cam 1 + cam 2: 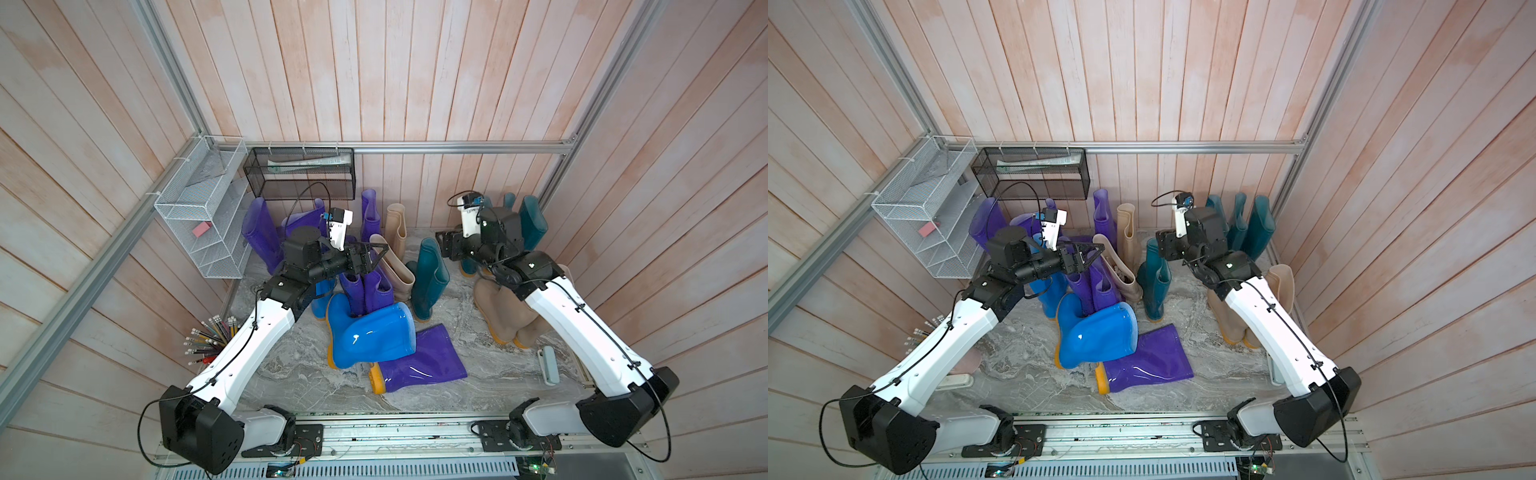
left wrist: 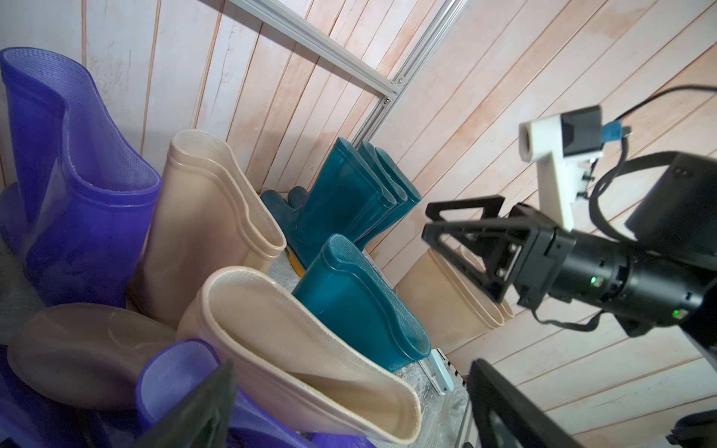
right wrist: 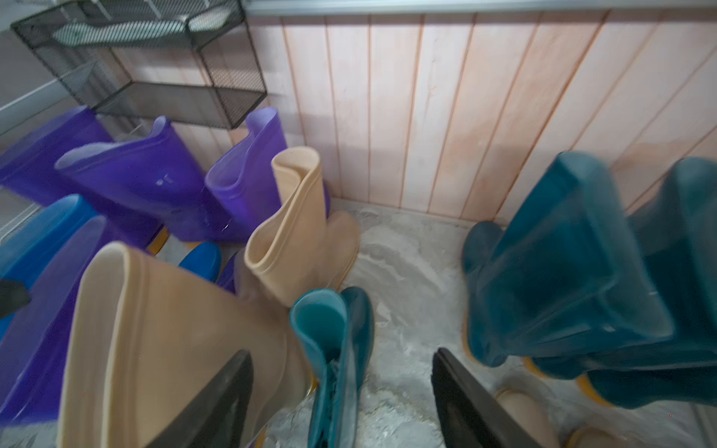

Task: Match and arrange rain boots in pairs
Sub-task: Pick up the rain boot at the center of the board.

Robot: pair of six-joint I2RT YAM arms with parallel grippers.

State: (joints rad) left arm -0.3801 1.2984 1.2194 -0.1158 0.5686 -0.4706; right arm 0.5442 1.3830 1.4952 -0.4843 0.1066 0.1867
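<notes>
Many rain boots (image 1: 374,336) crowd the frame's middle in both top views: purple and blue at left, beige and teal at right. Over them, left gripper (image 1: 380,255) and right gripper (image 1: 444,245) both gape, holding nothing.

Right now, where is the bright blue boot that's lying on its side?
In both top views the blue boot lies near the middle of the floor, toward the front. A purple boot, also lying flat, is right beside it on the robot's right.
</notes>
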